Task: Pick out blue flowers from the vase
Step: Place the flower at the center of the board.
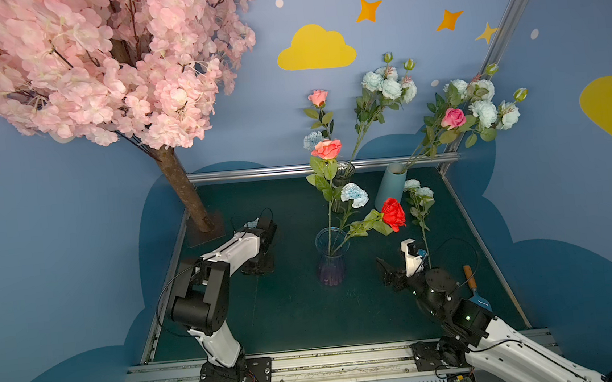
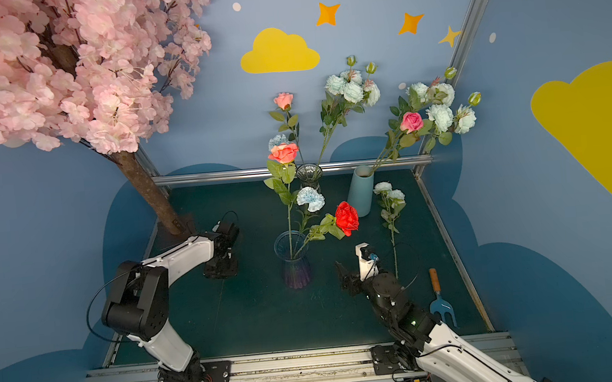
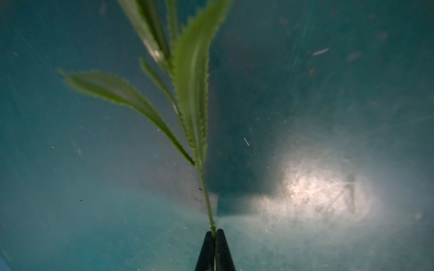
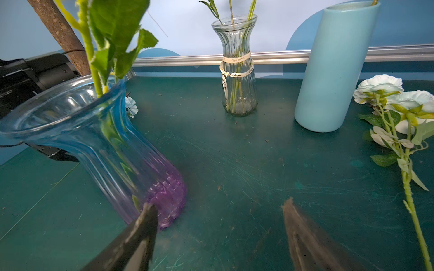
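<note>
Metal rails edge the dark green table (image 1: 307, 312) at its far side, 3 o'clock side and near side, and the widest bare stretch lies at 6 o'clock, between the two arm bases. At 10 o'clock the brown trunk (image 1: 184, 195) of the pink blossom tree (image 1: 77, 60) stands on the table, close behind the left gripper (image 3: 215, 231). Mid-table stands a blue-and-purple glass vase (image 1: 329, 258) with a red rose (image 1: 393, 214), a coral rose (image 1: 327, 148) and one pale blue flower (image 1: 354, 194) in it. Toward 12 o'clock are a clear glass vase (image 4: 238, 70) and a light blue cylinder vase (image 1: 389, 190) (both carry blue-white clusters among pink roses). A small garden fork (image 2: 438, 297) lies at 4 o'clock beside the right arm.

The left jaws are pressed together on a thin green leafy stem (image 3: 206, 192), low over the table; its bloom is hidden in the wrist view. The right gripper (image 4: 218, 211) has its jaws spread wide and holds nothing, low between the blue-and-purple vase's base, near one fingertip, and a blue-white flower stem (image 4: 408, 187) lying flat on the table at 3 o'clock.
</note>
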